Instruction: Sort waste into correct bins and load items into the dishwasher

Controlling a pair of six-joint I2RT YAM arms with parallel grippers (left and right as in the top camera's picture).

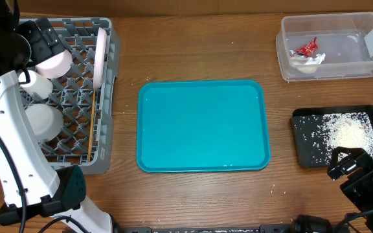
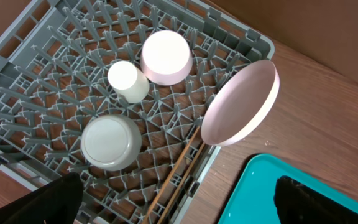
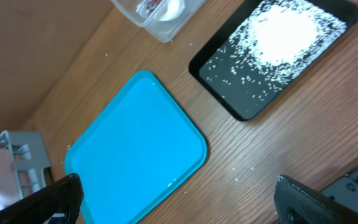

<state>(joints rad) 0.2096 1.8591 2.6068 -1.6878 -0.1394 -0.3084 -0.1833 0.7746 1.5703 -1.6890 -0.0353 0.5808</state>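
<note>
Left gripper point(image 2: 179, 200) and right gripper point(image 3: 178, 198) both gape empty, the plate point(image 1: 100, 57) stands in the grey rack point(image 1: 76, 129) upper left, red packet point(image 1: 307, 47) in the tub point(image 1: 361, 32) upper right, rice point(image 1: 350, 133) on the black tray point(image 1: 303, 153) lower right

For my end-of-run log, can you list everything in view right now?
dish rack: 1, grey, table's left
plate: 1, pale, on edge in rack, on the side nearest the teal tray
dish: 1, pale pink, upside down in rack
cup: 1, white, in rack beside the dish
bowl: 1, pale grey, upside down in rack
chopsticks: count unclear, wooden, lying in rack
teal tray: 1, teal, table centre
clear tub: 1, clear, far right
sauce packet: 1, red, in tub
napkin: 1, white, in tub
black tray: 1, black, right
rice: many grains, white, in black tray
table: 1, brown wood
left arm: white, over rack; jaws open
right arm: black, by black tray; jaws open
</note>
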